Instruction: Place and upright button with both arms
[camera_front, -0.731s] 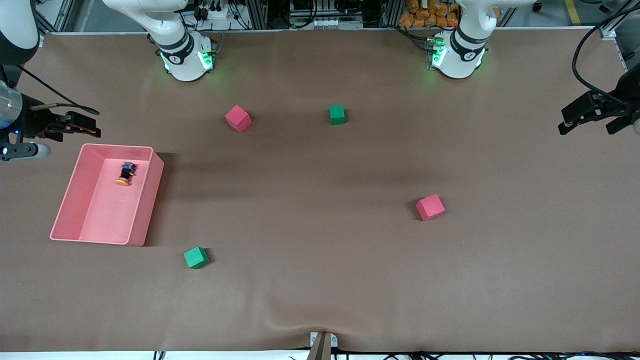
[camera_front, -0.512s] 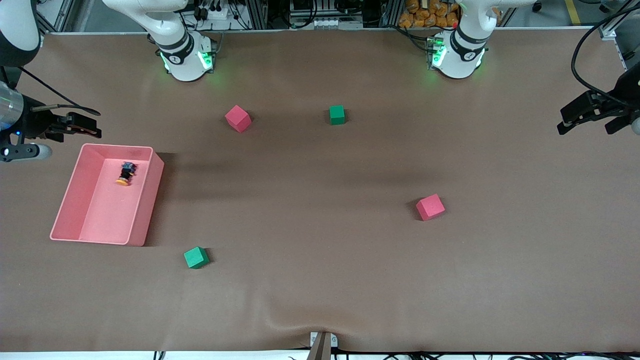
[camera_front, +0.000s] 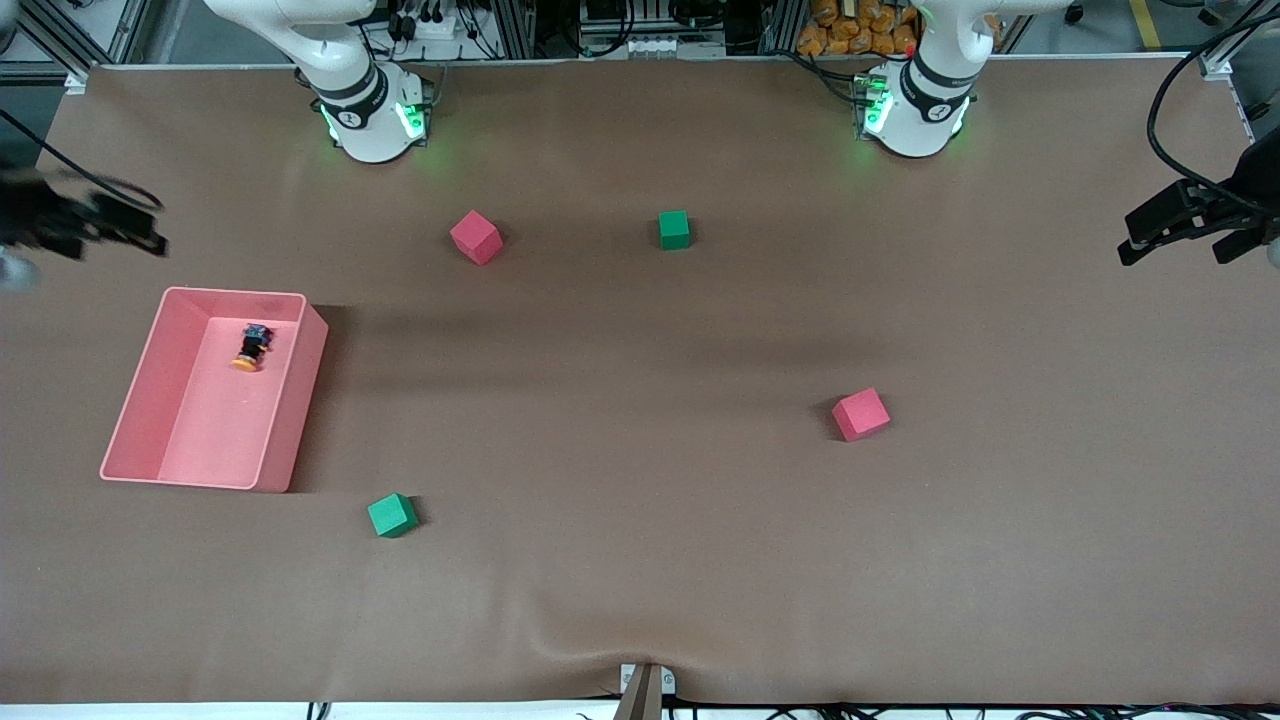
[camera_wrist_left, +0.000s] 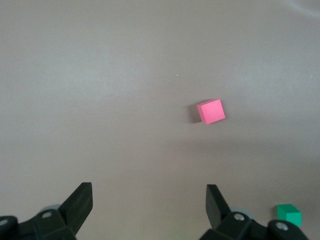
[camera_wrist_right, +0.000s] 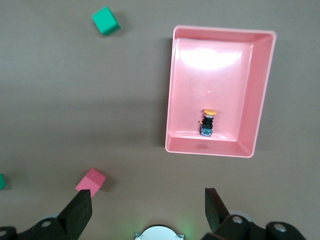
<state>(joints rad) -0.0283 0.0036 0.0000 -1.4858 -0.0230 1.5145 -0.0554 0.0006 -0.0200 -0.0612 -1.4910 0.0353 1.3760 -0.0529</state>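
Note:
The button (camera_front: 250, 348) lies on its side in the pink bin (camera_front: 150, 400), its orange cap turned toward the front camera. It also shows in the right wrist view as the button (camera_wrist_right: 207, 122) inside the bin (camera_wrist_right: 172, 90). My right gripper (camera_front: 135, 237) hangs open and empty over the table's edge at the right arm's end, off to the side of the bin. Its open jaws frame bare table and the right arm's base in the right gripper (camera_wrist_right: 147, 200) view. My left gripper (camera_front: 1178, 242) hangs open and empty over the left arm's end of the table, also seen as the left gripper (camera_wrist_left: 149, 192).
Two pink cubes (camera_front: 476, 237) (camera_front: 860, 414) and two green cubes (camera_front: 674, 229) (camera_front: 392, 515) are scattered on the brown table. The left wrist view shows a pink cube (camera_wrist_left: 211, 111) and a green cube (camera_wrist_left: 289, 215). The arm bases (camera_front: 372, 115) (camera_front: 915, 110) stand along the top edge.
My right gripper has pulled away from the bin toward the table's edge at the right arm's end, and its white wrist has nearly left the front view. The left gripper has barely shifted.

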